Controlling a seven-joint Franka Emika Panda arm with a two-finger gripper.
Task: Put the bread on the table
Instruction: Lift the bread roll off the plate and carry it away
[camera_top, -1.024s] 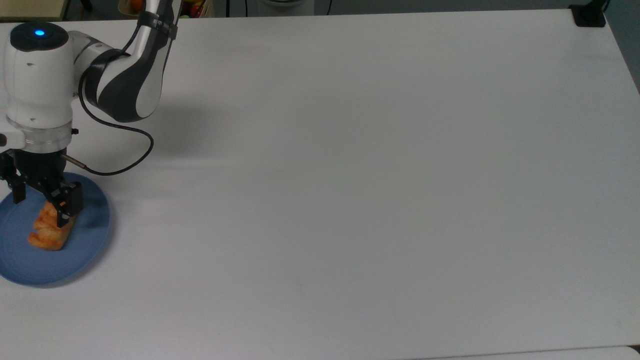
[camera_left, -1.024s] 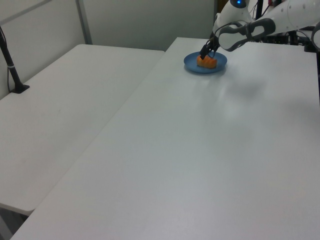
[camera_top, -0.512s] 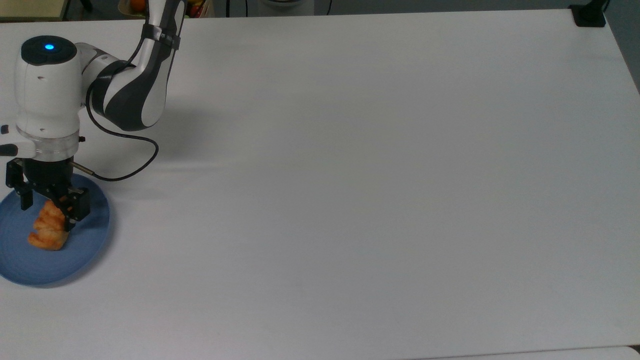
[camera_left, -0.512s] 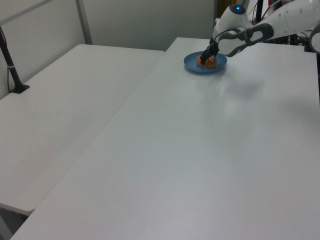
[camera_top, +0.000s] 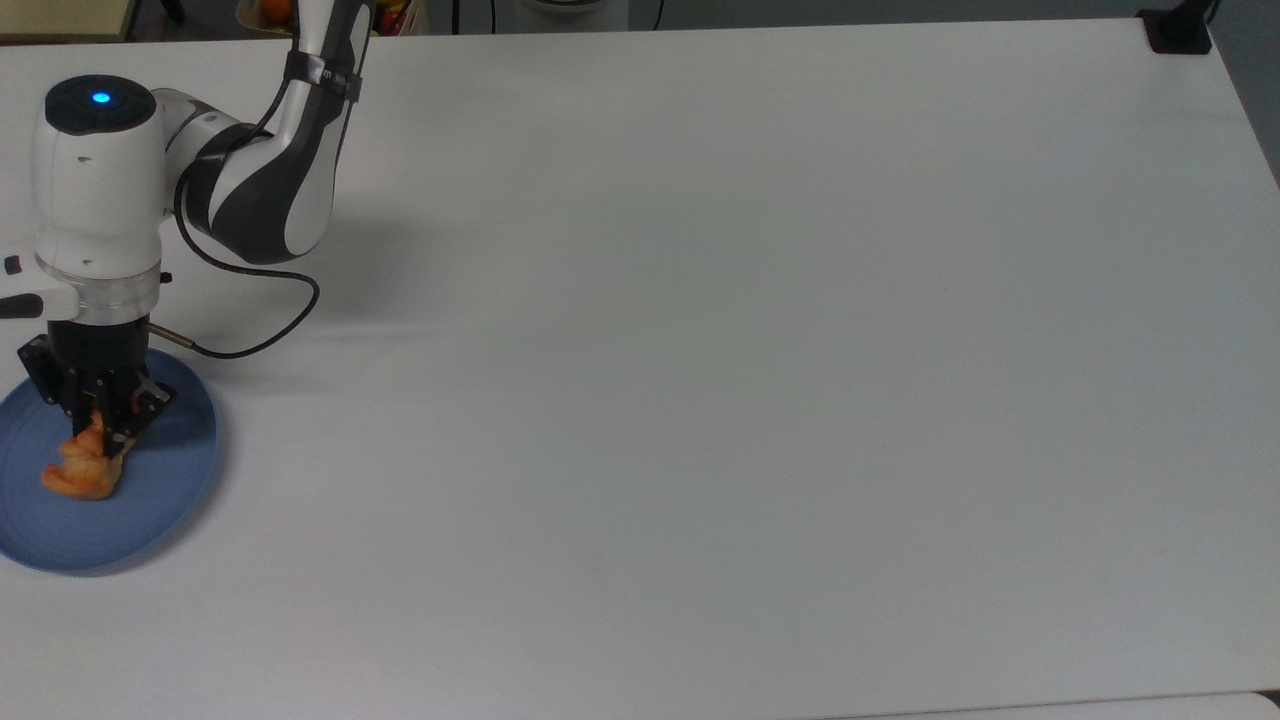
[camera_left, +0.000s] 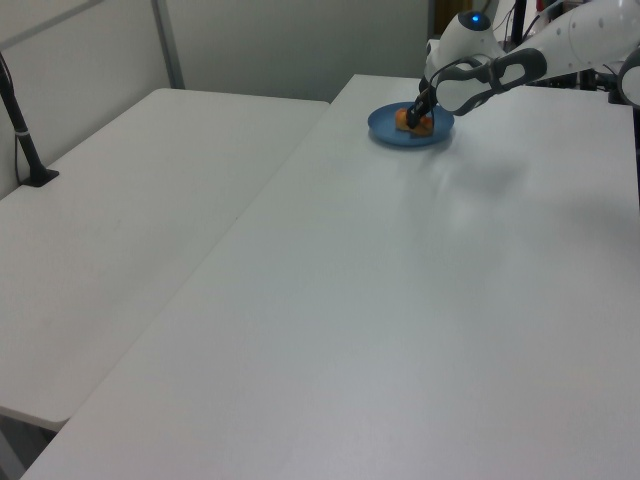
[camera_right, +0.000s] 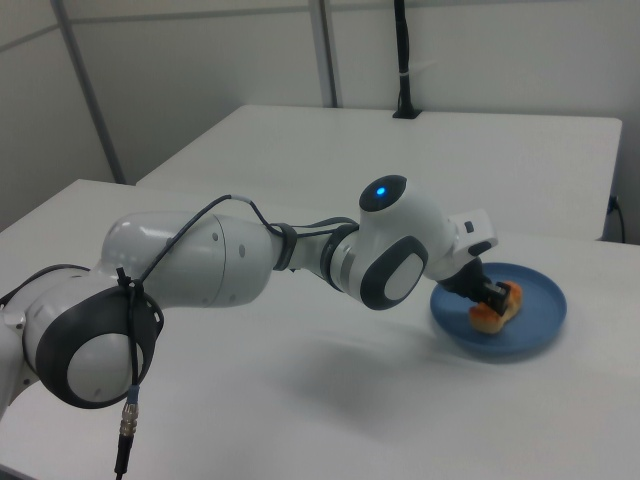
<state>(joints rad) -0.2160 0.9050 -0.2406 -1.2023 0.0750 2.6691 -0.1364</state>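
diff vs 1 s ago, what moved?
The gripper narrowed from open astride the golden-orange ridged bread roll to closed on its upper end. In the top view, the roll shifted slightly toward the top view's left and the wrist moved a little right. The round blue plate and white table are unchanged; the roll is still over the plate.

Large plain white matte table fills most of the left view. Round blue plate sits at its far end. Small golden-orange bread lies on the plate, partly hidden by the black two-finger gripper, which is down at the bread, touching it. White-and-grey robot arm reaches in from the left view's top right, blue light on the wrist. Second white table abuts on the left view's left, with a black pole clamped on it.
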